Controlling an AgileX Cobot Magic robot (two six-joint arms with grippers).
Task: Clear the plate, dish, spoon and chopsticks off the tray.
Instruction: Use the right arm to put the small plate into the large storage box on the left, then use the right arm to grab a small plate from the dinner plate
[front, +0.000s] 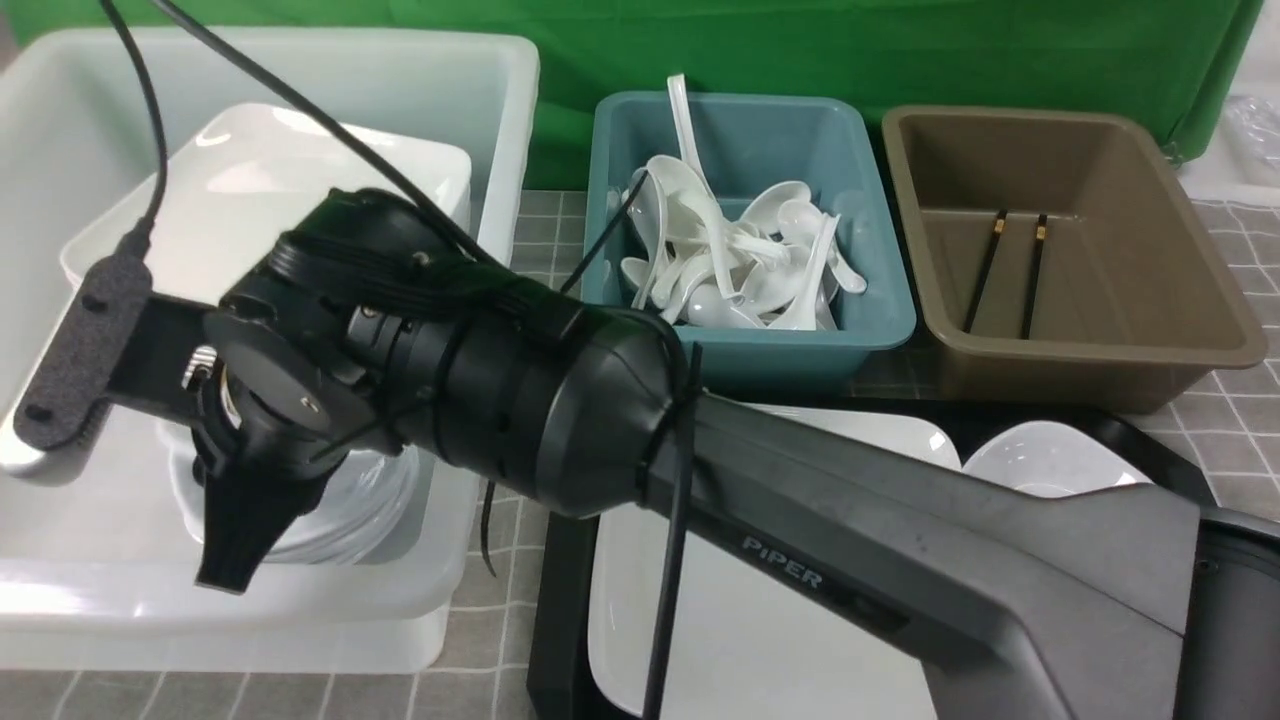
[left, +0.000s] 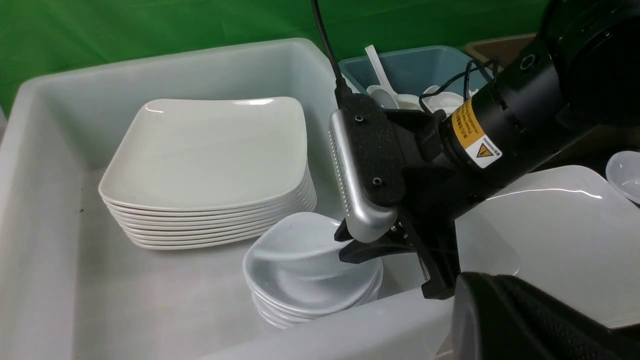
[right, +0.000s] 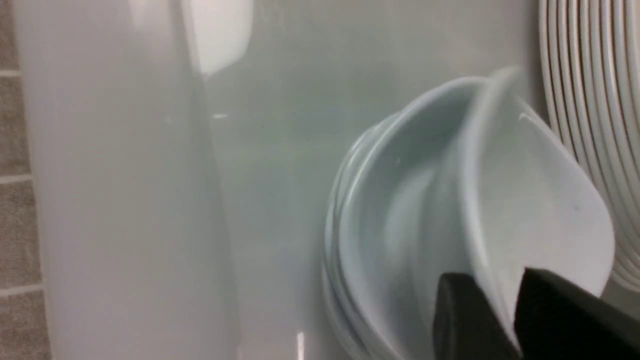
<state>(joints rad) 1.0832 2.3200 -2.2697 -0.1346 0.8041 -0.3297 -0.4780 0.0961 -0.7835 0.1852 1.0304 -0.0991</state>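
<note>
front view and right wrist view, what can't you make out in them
Front view: the grey right arm hides most of the large white square plate and the black rectangular plastic tray; what else lies there is unseen.
Front view: the small white dish on the tray is partly covered by that arm.
Right wrist view: blurred; the right tool straddles a tilted white dish, grip unclear.

The right arm (front: 900, 560) slants over the tray (front: 560, 600) and plate (front: 740, 670) into the white tub (front: 505, 150) — barring any reach across. Inside, 2 stacks, plates (left: 210, 165) and dishes (left: 310, 280), leave bare floor beside them. The brown tub (front: 1100, 160) stands mostly open.
</note>
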